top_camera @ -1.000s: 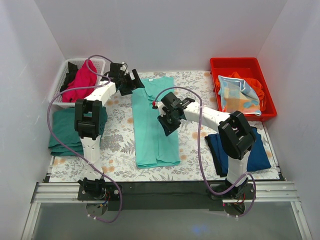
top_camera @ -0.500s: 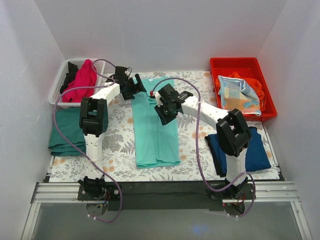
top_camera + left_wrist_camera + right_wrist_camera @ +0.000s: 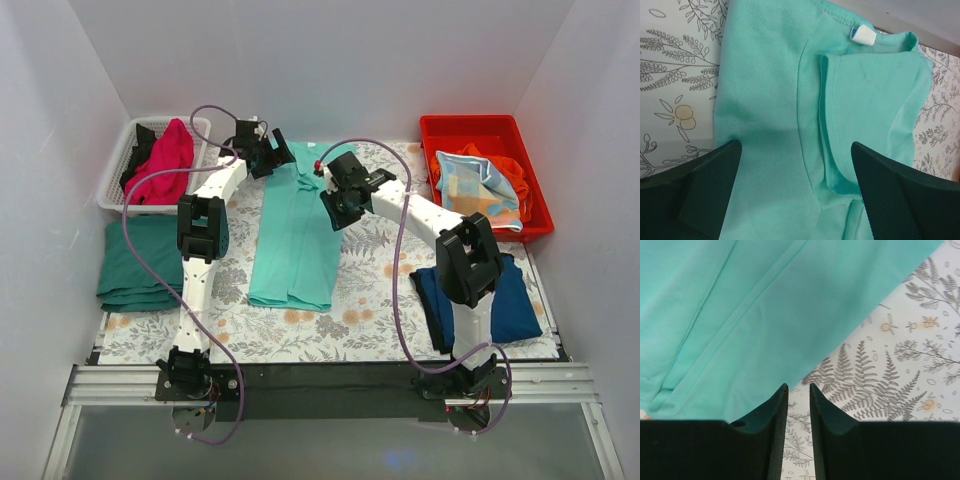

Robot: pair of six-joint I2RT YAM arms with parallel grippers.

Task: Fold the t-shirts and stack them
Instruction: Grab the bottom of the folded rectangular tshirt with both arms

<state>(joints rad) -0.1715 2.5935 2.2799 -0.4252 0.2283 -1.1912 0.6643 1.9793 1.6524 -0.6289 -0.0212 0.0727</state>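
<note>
Two containers at the far edge: white basket (image 3: 113,181) on the left holds a magenta t-shirt (image 3: 165,160) and something black (image 3: 140,150); red bin (image 3: 470,131) on the right holds an orange and pale-blue patterned cloth (image 3: 480,186). Mint t-shirt (image 3: 295,240) lies folded lengthwise mid-table on the floral cover (image 3: 380,290). Left gripper (image 3: 795,166) spread wide above its collar end, holding nothing. Right gripper (image 3: 797,388) has fingers almost together with a thin slit and nothing clamped, at the mint shirt's right edge. Dark green folded shirt (image 3: 135,265) far left, navy t-shirt (image 3: 520,300) right, both outside the containers.
</note>
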